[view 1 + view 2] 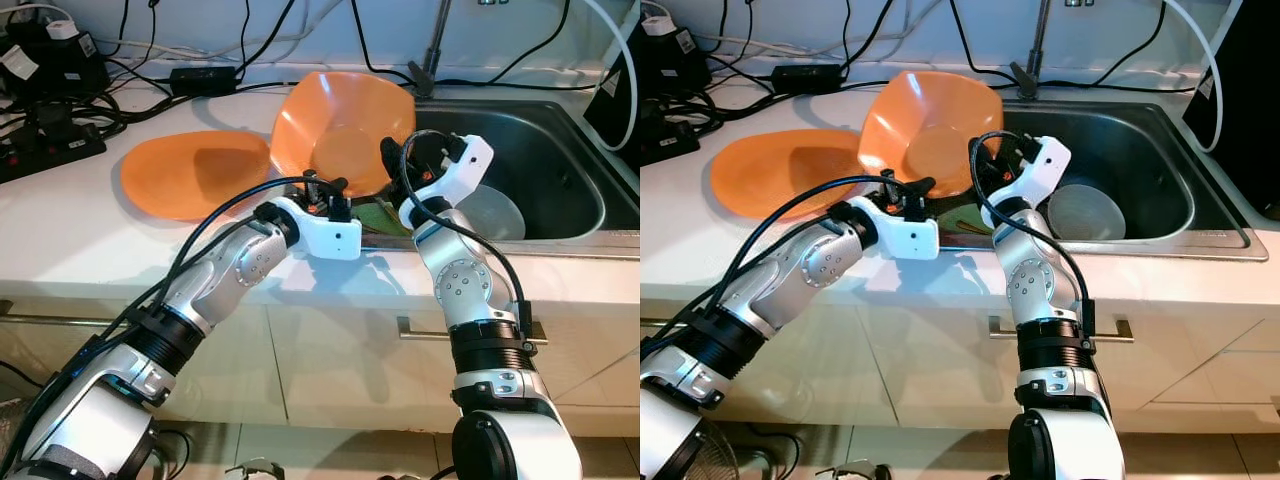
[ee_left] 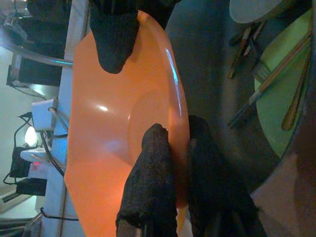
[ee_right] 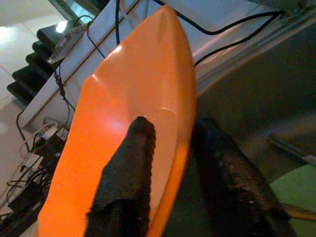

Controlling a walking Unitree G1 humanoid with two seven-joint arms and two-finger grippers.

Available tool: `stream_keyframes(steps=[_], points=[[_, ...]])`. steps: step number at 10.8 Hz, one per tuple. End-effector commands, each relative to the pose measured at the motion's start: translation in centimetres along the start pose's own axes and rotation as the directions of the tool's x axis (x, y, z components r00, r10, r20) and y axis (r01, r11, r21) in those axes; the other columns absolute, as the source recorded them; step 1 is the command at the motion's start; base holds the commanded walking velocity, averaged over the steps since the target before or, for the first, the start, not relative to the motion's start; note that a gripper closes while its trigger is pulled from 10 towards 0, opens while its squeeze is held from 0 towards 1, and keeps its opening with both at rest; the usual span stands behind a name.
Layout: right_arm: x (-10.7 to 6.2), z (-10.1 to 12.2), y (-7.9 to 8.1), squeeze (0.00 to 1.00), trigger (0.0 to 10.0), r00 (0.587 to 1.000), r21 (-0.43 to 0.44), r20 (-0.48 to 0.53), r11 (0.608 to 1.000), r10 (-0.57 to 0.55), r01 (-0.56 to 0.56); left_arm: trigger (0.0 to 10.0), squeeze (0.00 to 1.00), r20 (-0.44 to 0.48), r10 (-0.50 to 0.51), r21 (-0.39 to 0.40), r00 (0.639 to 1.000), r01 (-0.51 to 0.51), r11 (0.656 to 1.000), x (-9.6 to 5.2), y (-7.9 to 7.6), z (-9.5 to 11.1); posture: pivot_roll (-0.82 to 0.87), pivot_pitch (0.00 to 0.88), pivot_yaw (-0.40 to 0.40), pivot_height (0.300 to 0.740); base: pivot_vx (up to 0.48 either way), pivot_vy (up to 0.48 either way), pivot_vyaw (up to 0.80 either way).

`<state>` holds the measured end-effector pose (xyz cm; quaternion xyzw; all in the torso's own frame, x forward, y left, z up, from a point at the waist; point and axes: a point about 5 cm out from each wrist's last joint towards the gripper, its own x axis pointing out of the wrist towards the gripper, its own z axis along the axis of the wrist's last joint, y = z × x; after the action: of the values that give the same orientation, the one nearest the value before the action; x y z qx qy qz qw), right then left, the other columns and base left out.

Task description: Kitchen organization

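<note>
My left gripper and right gripper are both raised forward, arms bent at the elbow. Each clamps its two black fingers on the orange bowl's rim.

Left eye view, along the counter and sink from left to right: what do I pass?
Power strip with plugs → flat orange plate → tilted orange bowl, gripped at its rim by both grippers → round grey dish in the sink → sink's right wall.

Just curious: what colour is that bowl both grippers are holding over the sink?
Bright orange; the bowl shows best in the left eye view.
</note>
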<state>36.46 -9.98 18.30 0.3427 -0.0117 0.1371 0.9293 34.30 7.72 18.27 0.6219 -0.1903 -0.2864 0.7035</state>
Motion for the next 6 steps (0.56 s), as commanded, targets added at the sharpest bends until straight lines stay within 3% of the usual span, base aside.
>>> stream_keyframes(steps=[1,6], points=[[0.23,-0.09,0.24,0.00,0.0,1.000,0.013,-0.015,1.000,0.006,-0.006,10.0,0.00,0.027,0.045,0.032,0.999,-0.046,0.998,-0.08,1.02,0.40,0.08,0.000,-0.003,0.740,0.000,0.000,0.00],[0.22,-0.33,0.27,0.00,0.0,0.999,0.019,-0.039,1.000,0.016,-0.015,10.0,0.00,0.016,0.041,0.063,0.999,-0.042,0.997,-0.11,1.09,0.07,0.08,0.000,-0.006,0.740,0.000,0.000,0.00]])
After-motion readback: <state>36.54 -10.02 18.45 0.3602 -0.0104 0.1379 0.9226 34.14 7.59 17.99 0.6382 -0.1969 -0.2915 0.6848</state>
